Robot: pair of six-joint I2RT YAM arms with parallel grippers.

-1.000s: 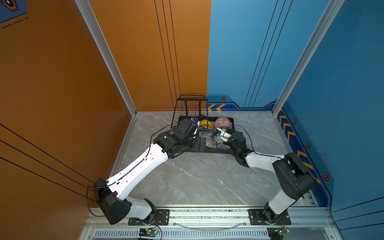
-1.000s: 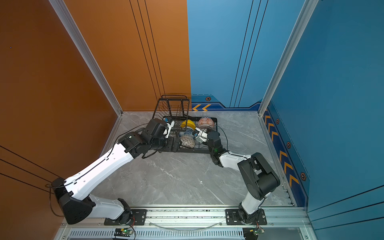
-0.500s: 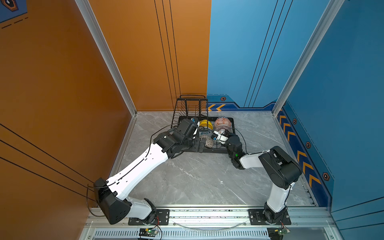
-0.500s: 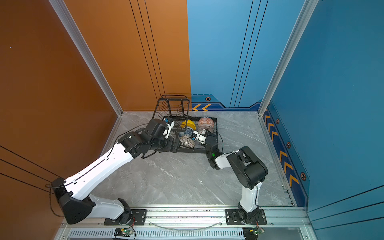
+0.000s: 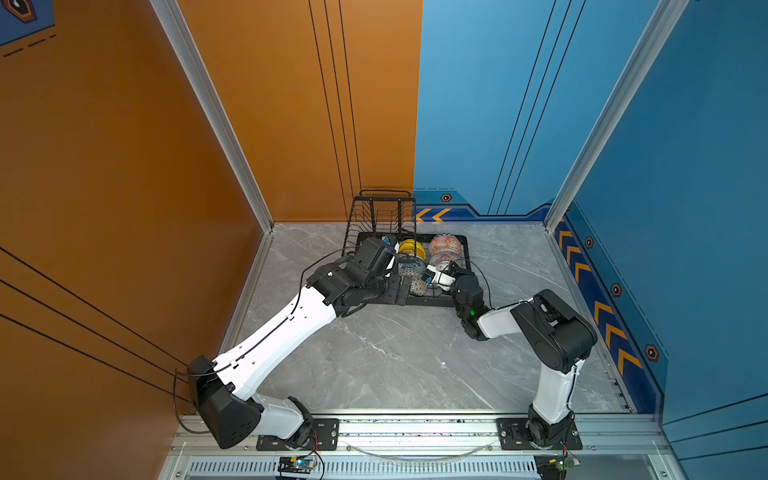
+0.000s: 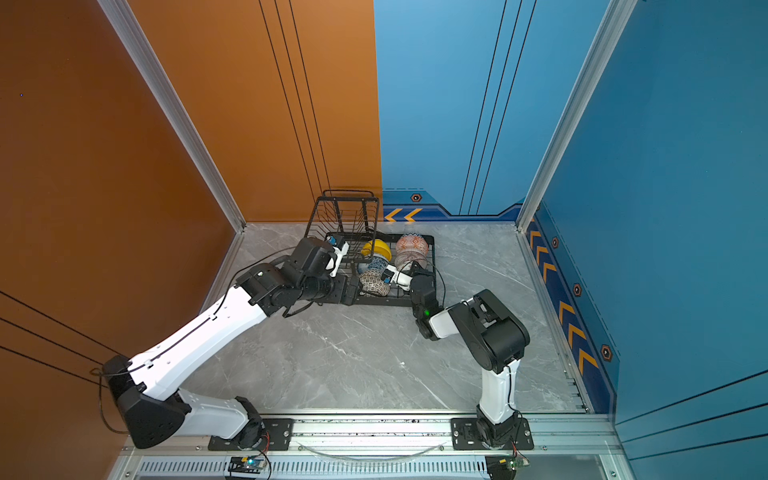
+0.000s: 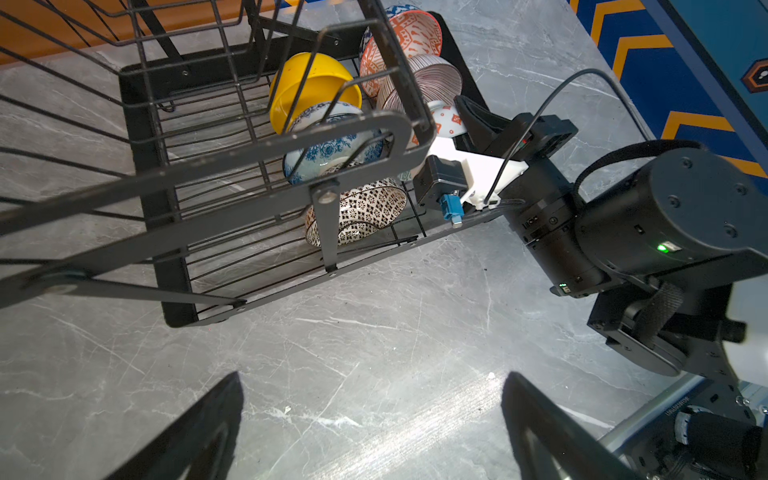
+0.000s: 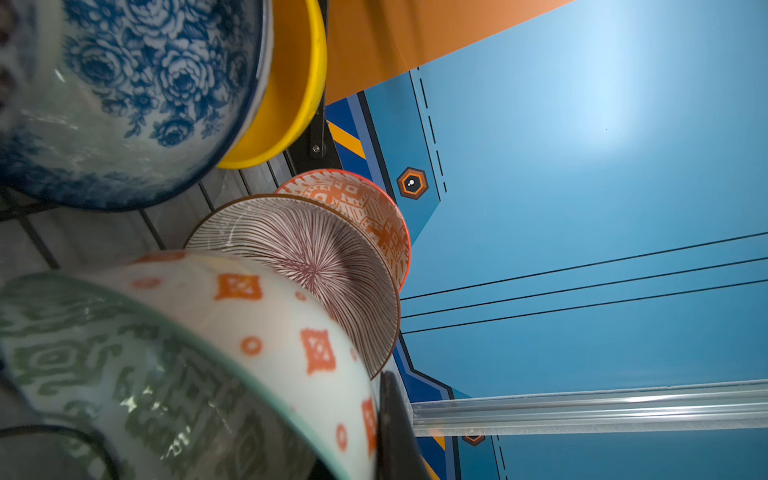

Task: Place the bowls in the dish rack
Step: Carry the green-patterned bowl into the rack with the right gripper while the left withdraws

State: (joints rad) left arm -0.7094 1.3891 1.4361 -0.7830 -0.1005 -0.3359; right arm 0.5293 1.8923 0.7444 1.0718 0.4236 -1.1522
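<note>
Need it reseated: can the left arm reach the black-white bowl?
Probably yes: the left gripper is open, close beside the black-white bowl, though the rack post and the right gripper, shut on the green bowl, crowd it.

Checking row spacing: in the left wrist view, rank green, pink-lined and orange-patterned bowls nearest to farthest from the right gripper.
1. green bowl: in the right gripper
2. pink-lined bowl: just behind
3. orange-patterned bowl: row's far end
</note>
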